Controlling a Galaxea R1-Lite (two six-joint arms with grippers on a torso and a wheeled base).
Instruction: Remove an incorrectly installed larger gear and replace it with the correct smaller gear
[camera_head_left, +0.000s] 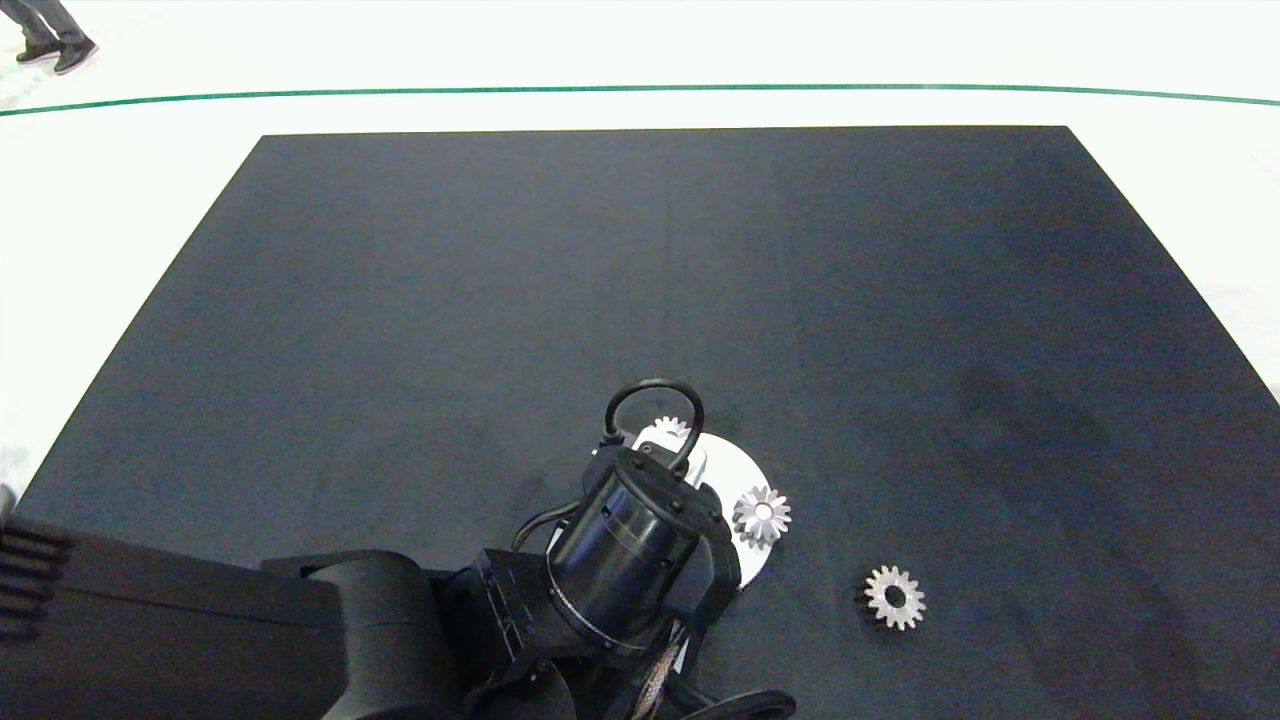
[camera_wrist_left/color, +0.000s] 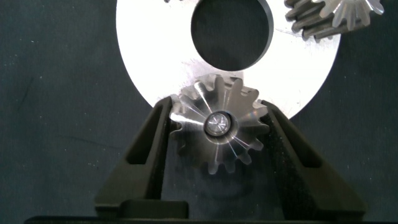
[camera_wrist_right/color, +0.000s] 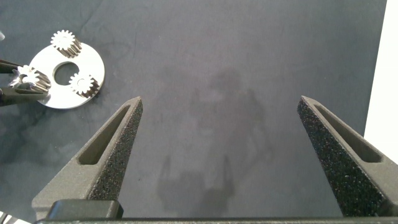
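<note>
Left gripper (camera_wrist_left/color: 217, 127) is pinching the larger gear (camera_wrist_left/color: 219, 124), jaws pressing its teeth from both sides. The gear is sitting between the jaws at the near edge of the white disc (camera_wrist_left/color: 155, 56), its small centre hole facing the camera. Just beyond the jaws, the disc's round middle opening is showing dark. Further off, a second pointed-tooth gear (camera_wrist_left/color: 333, 15) is standing on the disc's far edge. The smaller gear (camera_head_left: 895, 597) is lying flat on the dark desk (camera_head_left: 640, 280), well apart from these jaws, off the disc. Right gripper (camera_wrist_right/color: 224, 162) is hovering over bare desk, jaws spread wide, holding nothing.
</note>
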